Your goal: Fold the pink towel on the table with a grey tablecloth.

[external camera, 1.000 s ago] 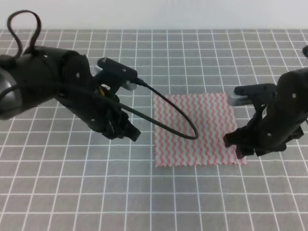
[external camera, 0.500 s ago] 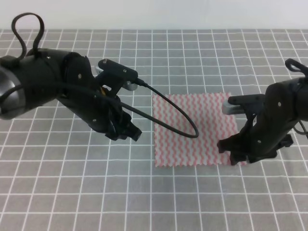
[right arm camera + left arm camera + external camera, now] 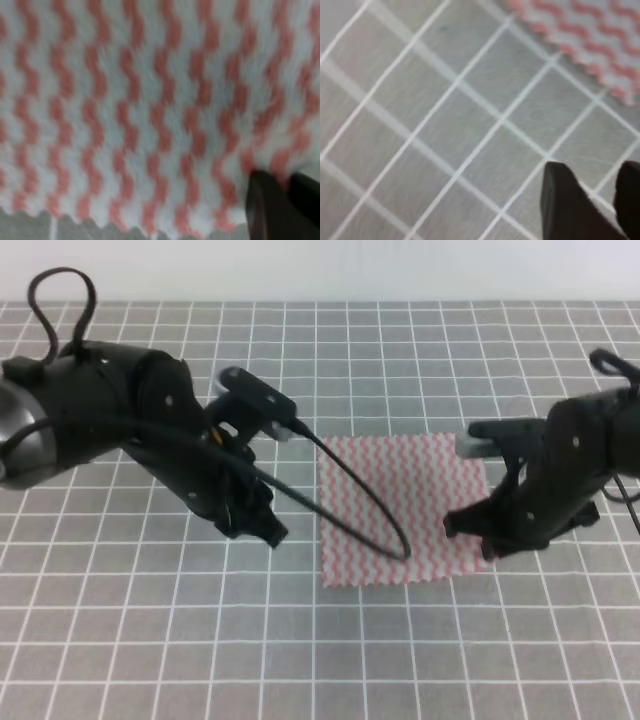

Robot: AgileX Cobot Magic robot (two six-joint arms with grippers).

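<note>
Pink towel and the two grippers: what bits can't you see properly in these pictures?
- Pink towel: high view, its near right corner is hidden under the right gripper.
- Right gripper: right wrist view shows only dark, blurred fingertips at the bottom edge; whether they pinch the towel is unclear.
- Left gripper: left wrist view shows only its fingertips; high view, the arm hides its jaws.

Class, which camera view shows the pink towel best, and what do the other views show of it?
The exterior high view: the pink towel lies flat, nearly whole, its near right corner hidden by the right arm. The left wrist view catches only one blurred edge; the right wrist view fills with its stripes and one pinked edge.
</note>
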